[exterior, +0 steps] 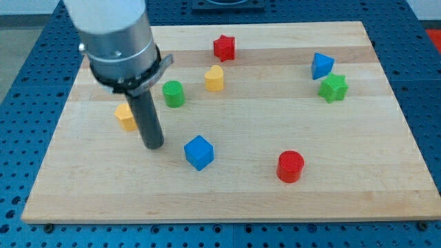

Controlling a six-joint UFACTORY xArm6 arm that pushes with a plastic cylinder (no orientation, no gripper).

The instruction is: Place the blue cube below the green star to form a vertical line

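The blue cube (199, 152) lies on the wooden board (227, 200), left of the middle and toward the view's bottom. The green star (333, 87) sits at the view's right, just below a blue triangular block (321, 65). My tip (153, 146) rests on the board a short way to the left of the blue cube, apart from it. The rod rises up to the grey arm body at the view's top left.
A yellow block (126, 116) lies just left of the rod, partly hidden by it. A green cylinder (173, 94) and a yellow block (215, 78) lie above the cube. A red star (224, 47) is near the top edge. A red cylinder (290, 167) lies to the right of the cube.
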